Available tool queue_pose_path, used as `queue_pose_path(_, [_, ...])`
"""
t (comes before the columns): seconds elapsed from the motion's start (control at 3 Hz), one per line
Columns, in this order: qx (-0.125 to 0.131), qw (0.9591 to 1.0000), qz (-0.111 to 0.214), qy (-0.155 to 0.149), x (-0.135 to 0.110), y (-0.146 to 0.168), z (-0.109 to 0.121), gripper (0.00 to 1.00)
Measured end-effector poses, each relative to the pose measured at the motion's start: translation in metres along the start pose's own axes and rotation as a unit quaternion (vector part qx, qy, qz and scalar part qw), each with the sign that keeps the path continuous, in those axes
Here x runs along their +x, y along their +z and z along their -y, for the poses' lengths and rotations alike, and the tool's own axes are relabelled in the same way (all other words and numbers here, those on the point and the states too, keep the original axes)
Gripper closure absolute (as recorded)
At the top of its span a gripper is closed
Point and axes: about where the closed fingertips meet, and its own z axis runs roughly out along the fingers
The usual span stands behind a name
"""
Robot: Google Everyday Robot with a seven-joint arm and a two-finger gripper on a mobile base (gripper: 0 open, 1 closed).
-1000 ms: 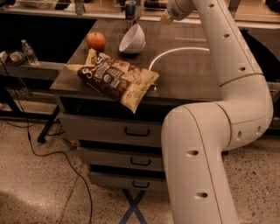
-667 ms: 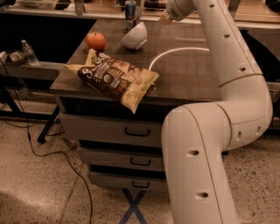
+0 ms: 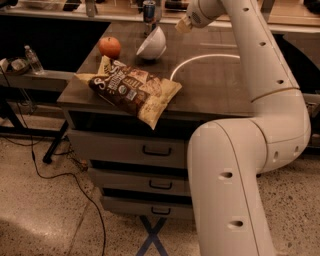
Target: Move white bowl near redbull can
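Locate the gripper [image 3: 183, 25] at the top of the view, above the far part of the table [image 3: 220, 85]. Record its state as undetermined: cannot tell whether apart or together. Note the clear gap to every object, with nothing seen in its grasp.

Find the bowl [image 3: 151, 44] just left of and below the gripper, on the tabletop and out of contact with it. Note the tilt: tipped onto its side, not seated on its foot. Treat this pose as unsettled and allow for rocking or rolling before rest.

Find the can [image 3: 149, 10] left of the gripper and farther back, upright, directly behind the bowl and very close to it. Cannot tell whether touching. Judge the placement as still to be done.

Find the apple [image 3: 109, 46] farther left, beyond the bowl and near it. Find the chip bag [image 3: 132, 90] left of and well toward the camera from the gripper, lying flat with one corner overhanging the front edge.

Check containers as follows:
- Bowl: no contents seen; interior not readable.
- Chip bag: apparently closed and puffed.
- Drawers [image 3: 155, 150] far below the gripper: all shut, contents hidden.
- Bottle [image 3: 34, 59] far left and lower, upright on a side ledge; fill level not readable.
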Motion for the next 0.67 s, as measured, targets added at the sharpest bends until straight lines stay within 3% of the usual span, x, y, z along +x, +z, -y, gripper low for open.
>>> queue_pose_path(0.67, [-0.009,0.9999,0.01,-0.004,-0.0052,-0.0178,-0.002,0.0])
